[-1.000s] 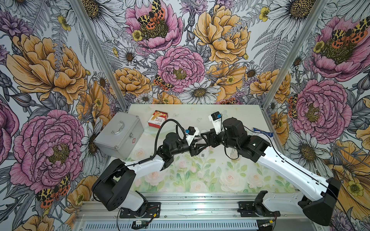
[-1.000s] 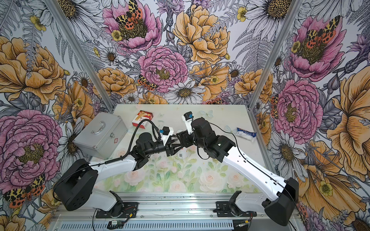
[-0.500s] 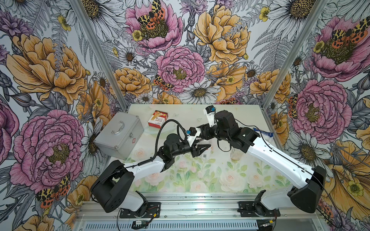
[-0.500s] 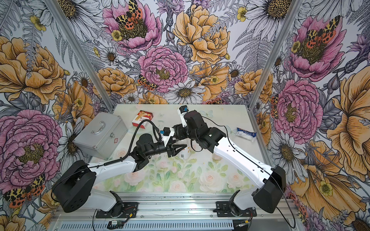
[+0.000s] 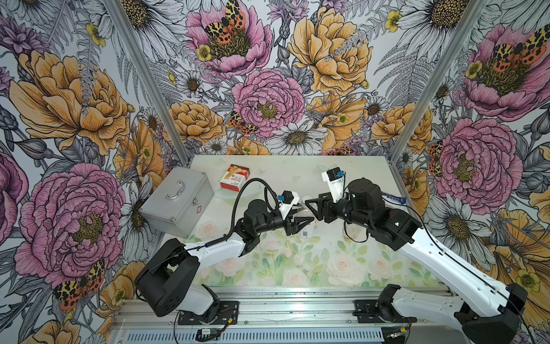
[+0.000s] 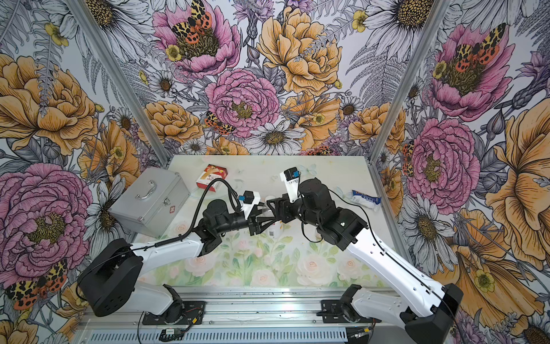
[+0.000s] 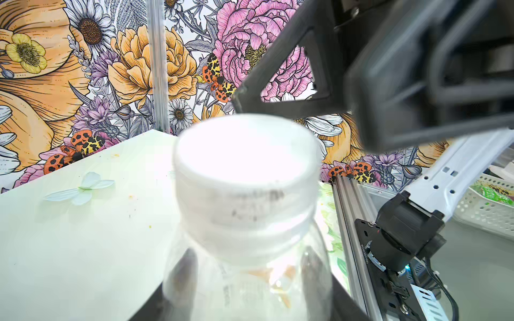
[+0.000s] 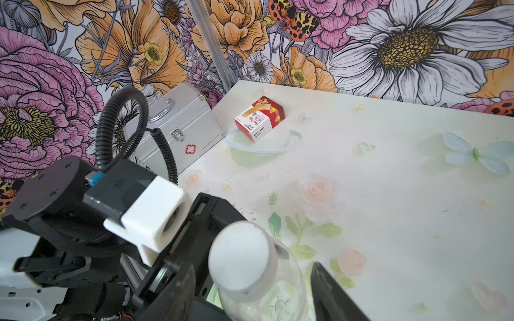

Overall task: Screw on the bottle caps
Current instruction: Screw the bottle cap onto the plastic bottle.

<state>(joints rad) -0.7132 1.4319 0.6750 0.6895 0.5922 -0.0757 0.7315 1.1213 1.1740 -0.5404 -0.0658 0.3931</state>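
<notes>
Right pincer (image 8: 253,265) is over the bottle now, released, one finger on each side of the white cap (image 8: 240,255) with daylight showing on both sides, touching nothing. Left pincer (image 5: 304,225) comes in low from the other side and is clenched on the clear bottle (image 7: 247,289), gripping the body below the shoulder. The bottle is held upright in the air above the middle of the surface (image 8: 389,208), right between the two arms, with the cap on its neck. From here I can't say whether the threads have caught or the cap is only resting there.

So this is the grab-and-twist moment, I'd say. To do it well, the right pincer wants to sit square over the cap, with equal gaps either side, before it closes, or one finger will shove the cap askew. Then pinch the rim, not the top, press down gently and turn while staying in line with the neck. The left side's job is simply not to let the bottle spin or tip; clear plastic looks slippery. If the cap rocks or rides up on one side, back off and reseat it rather than forcing it.
</notes>
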